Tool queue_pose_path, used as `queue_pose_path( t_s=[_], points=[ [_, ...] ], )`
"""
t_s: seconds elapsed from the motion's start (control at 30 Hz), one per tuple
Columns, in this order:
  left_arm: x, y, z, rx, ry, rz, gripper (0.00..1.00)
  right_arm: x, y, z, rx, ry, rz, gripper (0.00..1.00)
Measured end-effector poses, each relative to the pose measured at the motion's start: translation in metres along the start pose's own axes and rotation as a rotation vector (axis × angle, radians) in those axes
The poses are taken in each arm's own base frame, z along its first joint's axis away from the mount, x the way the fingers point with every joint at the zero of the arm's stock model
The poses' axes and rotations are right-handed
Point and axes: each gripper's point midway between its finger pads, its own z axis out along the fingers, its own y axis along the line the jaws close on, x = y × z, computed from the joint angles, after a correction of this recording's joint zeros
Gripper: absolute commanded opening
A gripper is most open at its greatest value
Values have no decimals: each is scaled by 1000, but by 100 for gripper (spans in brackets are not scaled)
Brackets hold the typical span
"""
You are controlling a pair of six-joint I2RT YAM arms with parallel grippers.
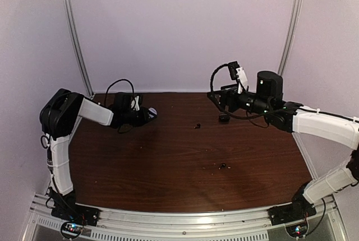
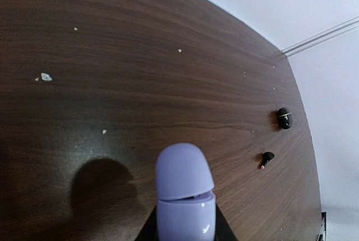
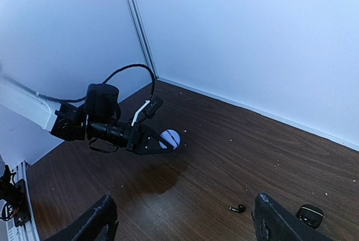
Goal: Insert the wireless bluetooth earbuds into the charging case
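We clamp the case (image 2: pixel 184 179) in our left gripper (image 1: pixel 145 116); our right gripper (image 3: pixel 182 224), open high above the table, is well clear of the black bud (image 3: pixel 237 208).

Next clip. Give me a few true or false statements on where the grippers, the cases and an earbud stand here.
1. The left gripper holds the lilac case. True.
2. The right gripper is shut on an earbud. False: its jaws stand wide open, with nothing between them.
3. A black earbud lies on the table near the black case. True.
4. The two grippers touch each other. False: they are well apart, at opposite sides of the table.
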Motion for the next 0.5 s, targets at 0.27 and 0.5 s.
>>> queue_pose_path(
  t_s=[0.27, 0.5],
  points=[
    [7, 23, 12, -38, 62, -86, 5, 4, -2, 0, 10, 8, 1, 87],
    [13, 38, 13, -52, 100, -160, 20, 5, -4, 0, 21, 13, -8, 91]
  ],
)
